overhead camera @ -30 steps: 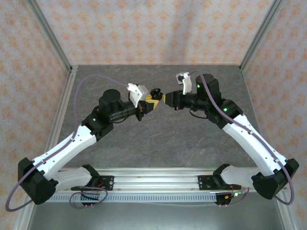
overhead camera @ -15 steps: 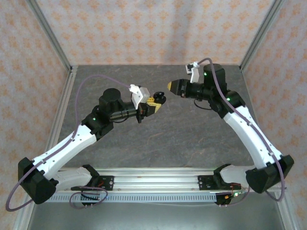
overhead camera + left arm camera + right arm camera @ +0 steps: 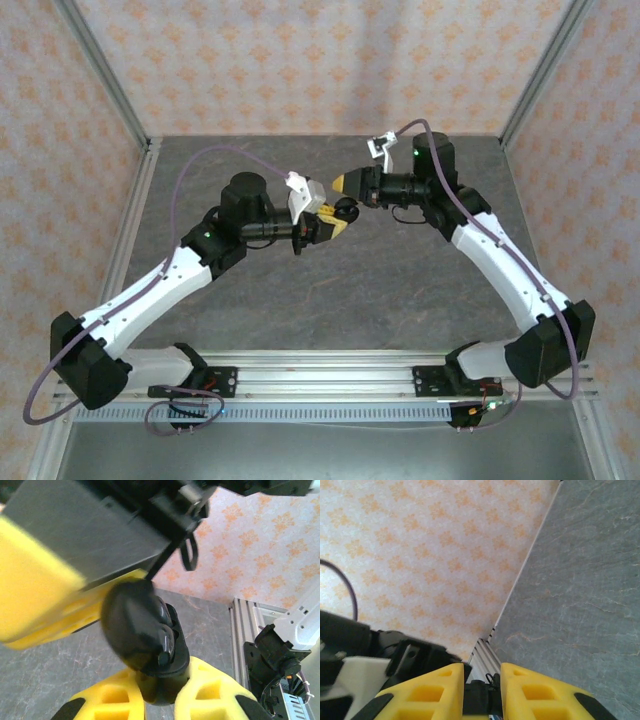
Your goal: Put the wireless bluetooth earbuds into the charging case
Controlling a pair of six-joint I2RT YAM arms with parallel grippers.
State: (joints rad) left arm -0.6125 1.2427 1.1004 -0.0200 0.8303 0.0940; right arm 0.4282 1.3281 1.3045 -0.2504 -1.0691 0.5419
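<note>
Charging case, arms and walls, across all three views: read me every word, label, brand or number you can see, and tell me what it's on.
No readable text anywhere.
Black charging case, gripped in the left tool: no print visible, partly blurred.
Wallpaper: orange floral pattern, no letters.

Top view: light falling bright, even, diffuse from above; soft shadows lying on table [image 3: 330, 290]. Left wrist: yellow finger [image 3: 40, 605] near lens smearing into blur; charging case [image 3: 140, 630] catching faint sheen; wallpaper [image 3: 260, 545] softening behind.
</note>
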